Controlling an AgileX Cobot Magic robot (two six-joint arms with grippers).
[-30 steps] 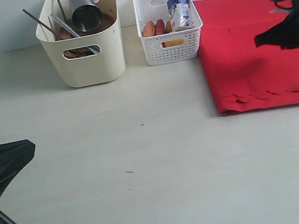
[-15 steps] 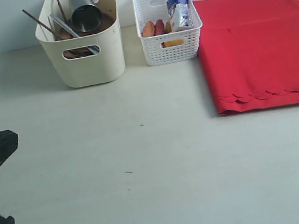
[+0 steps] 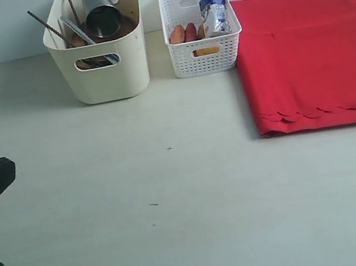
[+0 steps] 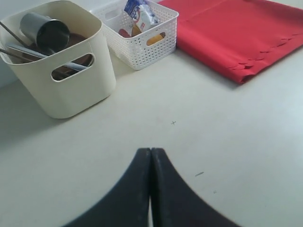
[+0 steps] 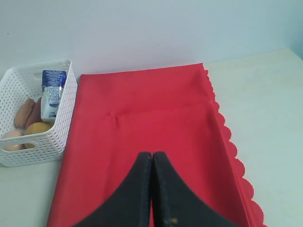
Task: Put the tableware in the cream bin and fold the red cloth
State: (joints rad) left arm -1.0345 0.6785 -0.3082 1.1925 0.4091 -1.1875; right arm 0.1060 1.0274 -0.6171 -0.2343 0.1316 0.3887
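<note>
The cream bin (image 3: 103, 77) stands at the back left and holds the tableware: a steel cup (image 3: 100, 12), a silver knife (image 3: 81, 31), dark chopsticks (image 3: 49, 26) and a brown plate (image 3: 123, 27). The left wrist view shows the same bin (image 4: 71, 92) and cup (image 4: 45, 30). The red cloth (image 3: 310, 61) lies folded flat at the right, scalloped edge toward the front. My left gripper (image 4: 151, 150) is shut and empty, low at the left edge (image 3: 2, 171). My right gripper (image 5: 152, 153) is shut and empty, seen against the red cloth (image 5: 142, 109); it is outside the exterior view.
A white lattice basket (image 3: 206, 59) with a milk carton (image 3: 214, 11) and food items stands between the bin and the cloth. The pale table top (image 3: 190, 200) stretches across the front. A plain wall runs behind.
My right arm has pulled away from over the red cloth and left the exterior view. My left gripper has moved left and slightly up.
</note>
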